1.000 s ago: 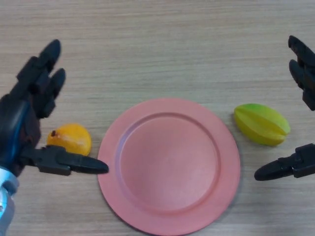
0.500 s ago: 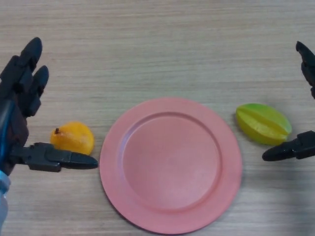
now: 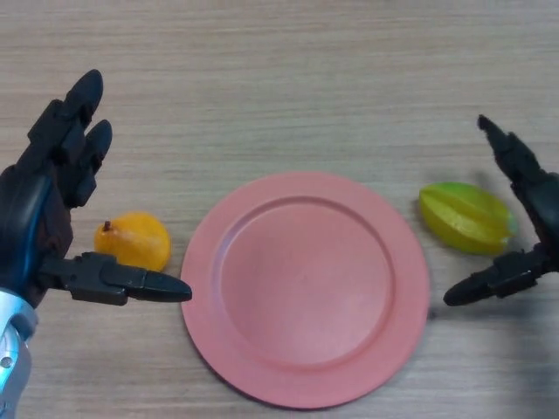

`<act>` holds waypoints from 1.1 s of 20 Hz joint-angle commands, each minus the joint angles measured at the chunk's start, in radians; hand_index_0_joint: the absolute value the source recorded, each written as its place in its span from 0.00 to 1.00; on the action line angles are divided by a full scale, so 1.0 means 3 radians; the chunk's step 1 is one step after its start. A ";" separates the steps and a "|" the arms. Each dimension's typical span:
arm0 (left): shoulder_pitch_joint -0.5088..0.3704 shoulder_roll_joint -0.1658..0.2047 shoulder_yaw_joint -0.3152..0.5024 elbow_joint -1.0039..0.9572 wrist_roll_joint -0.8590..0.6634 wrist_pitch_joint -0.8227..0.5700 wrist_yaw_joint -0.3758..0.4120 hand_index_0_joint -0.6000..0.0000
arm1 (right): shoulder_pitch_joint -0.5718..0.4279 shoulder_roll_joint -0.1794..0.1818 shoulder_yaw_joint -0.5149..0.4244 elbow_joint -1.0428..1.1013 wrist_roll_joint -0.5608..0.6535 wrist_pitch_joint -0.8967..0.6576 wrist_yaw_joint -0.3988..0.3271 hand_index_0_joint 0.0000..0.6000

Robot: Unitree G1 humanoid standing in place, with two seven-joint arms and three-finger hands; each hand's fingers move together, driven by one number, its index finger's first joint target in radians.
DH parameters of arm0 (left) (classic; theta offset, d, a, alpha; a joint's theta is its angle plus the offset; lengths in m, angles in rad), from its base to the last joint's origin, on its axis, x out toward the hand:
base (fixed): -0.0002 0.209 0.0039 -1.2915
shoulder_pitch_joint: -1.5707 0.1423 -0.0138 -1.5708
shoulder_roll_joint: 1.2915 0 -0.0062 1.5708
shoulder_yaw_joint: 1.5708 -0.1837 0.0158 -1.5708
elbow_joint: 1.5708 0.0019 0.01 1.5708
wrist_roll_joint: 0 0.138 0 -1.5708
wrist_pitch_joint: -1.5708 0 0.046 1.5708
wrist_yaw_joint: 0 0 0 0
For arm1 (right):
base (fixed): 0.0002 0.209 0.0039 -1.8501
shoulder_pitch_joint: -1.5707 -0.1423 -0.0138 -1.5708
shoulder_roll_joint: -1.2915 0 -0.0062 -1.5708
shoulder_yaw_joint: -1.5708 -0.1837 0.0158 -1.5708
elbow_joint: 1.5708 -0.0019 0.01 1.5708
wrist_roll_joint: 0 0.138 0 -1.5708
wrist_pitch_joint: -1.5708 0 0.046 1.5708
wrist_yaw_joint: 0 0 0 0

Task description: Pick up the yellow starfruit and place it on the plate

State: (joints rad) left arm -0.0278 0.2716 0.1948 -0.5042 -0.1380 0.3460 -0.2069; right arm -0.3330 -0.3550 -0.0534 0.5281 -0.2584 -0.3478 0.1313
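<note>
The yellow-green starfruit [image 3: 465, 217] lies on the wooden table just right of the pink plate [image 3: 306, 286], not touching it. My right hand [image 3: 527, 218] reaches in from the right edge, open, with its fingers above the starfruit and its thumb below, close around the fruit but apart from it. At the left, my left hand [image 3: 48, 218] is open with fingers spread, and nothing is in it.
An orange fruit [image 3: 134, 241] rests between the left hand's fingers and thumb, left of the plate. The wooden tabletop [image 3: 288, 78] stretches behind the plate.
My right hand has come further into view, moving left toward the starfruit and bracketing it. The left hand shifted slightly rightward. The fruits and plate stayed put.
</note>
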 commanded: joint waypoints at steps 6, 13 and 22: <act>-0.0025 0.0095 0.0206 -0.0103 -0.0116 -0.0446 0.0121 1.00 | -0.0490 -0.0218 -0.0044 0.0596 -0.0843 -0.0489 -0.1072 0.91; -0.0040 0.0129 0.0249 -0.0049 -0.0111 -0.0440 0.0066 1.00 | -0.0468 -0.0211 -0.0139 0.0405 -0.0811 0.0032 -0.1259 1.00; -0.0015 0.0102 0.0223 -0.0174 -0.0181 -0.0334 0.0064 1.00 | -0.0144 0.0001 -0.0225 -0.1253 0.0247 0.1033 -0.0666 1.00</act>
State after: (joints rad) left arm -0.0054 0.2721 0.2162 -0.4925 -0.1476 0.3404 -0.1983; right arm -0.3349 -0.3284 -0.0596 0.2098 -0.2097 0.0479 -0.0486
